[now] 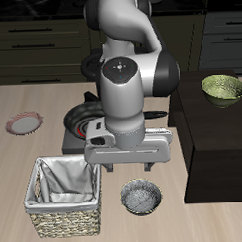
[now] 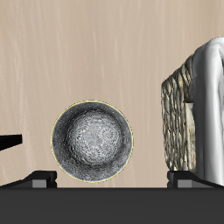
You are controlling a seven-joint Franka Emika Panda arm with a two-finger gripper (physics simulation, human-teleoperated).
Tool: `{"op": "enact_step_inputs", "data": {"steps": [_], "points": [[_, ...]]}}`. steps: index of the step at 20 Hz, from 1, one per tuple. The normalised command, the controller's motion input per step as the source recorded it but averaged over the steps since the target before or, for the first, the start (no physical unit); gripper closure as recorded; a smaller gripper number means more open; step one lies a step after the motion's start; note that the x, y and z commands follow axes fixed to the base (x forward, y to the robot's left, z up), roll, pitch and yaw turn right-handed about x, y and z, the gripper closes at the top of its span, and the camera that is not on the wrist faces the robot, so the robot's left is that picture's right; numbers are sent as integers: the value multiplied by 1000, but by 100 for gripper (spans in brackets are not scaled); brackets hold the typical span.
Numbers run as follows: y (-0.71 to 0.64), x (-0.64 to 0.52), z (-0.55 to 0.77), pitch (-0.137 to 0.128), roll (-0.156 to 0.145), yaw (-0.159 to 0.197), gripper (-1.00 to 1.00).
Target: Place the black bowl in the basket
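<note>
Hovering above the bowl point(image 1: 142, 197) beside the basket point(image 1: 64, 198), the jaws stood open and empty. Next, I judged, came a descent over its rim to grip.

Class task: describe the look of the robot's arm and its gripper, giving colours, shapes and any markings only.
The arm has rounded, glossy light-grey shells with black bands at the joints. One black round cap carries a small pale dot. The gripper hangs from a flat, wide grey block; its jaws are short and dark. No cables or lettering can be made out.
</note>
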Motion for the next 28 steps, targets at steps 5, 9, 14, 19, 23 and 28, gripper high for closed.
{"op": "enact_step_inputs", "data": {"steps": [5,9,14,19,23,28], "points": [[32,-16,-314,42,-3,16,-100],[-38,5,-132,15,-5,6,-100],[65,-45,-75,12,12,9,-100],[89,-43,-10,5,15,8,-100],[89,-37,-20,3,7,8,-100],[150,-52,-39,7,25,12,-100]]}}
